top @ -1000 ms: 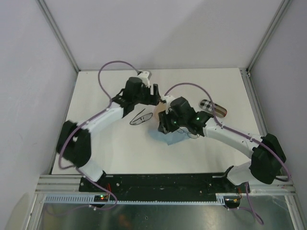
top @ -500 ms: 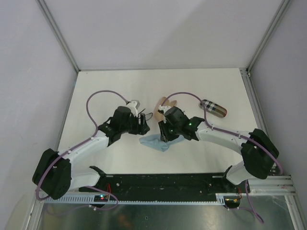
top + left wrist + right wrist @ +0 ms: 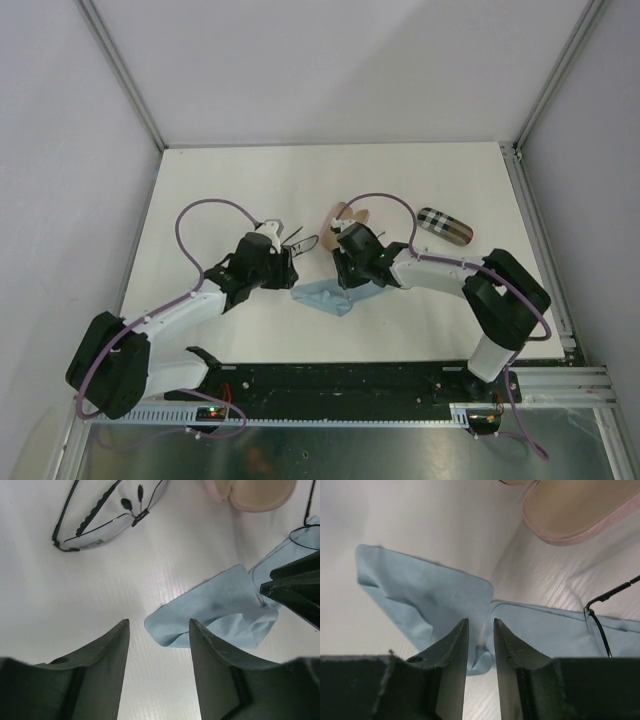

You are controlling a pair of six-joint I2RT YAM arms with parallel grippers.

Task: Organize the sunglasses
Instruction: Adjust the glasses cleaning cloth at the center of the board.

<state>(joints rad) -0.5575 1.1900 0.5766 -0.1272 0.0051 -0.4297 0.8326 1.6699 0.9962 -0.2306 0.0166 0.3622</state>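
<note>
White surface (image 3: 220, 200) fills the booth floor. On it the left claw (image 3: 157, 630), half open and empty, points at the cloth (image 3: 220, 605). Beyond it, up and left, lies the wire pair (image 3: 107, 515), long axis slanted, nearest this arm. Over a cloth fold the right claw (image 3: 480, 627) stands narrow; whether it grips cannot be told. To its right the second pair (image 3: 600, 625) rests on the cloth. A second ago the left claw was wider and reached farther out.
</note>
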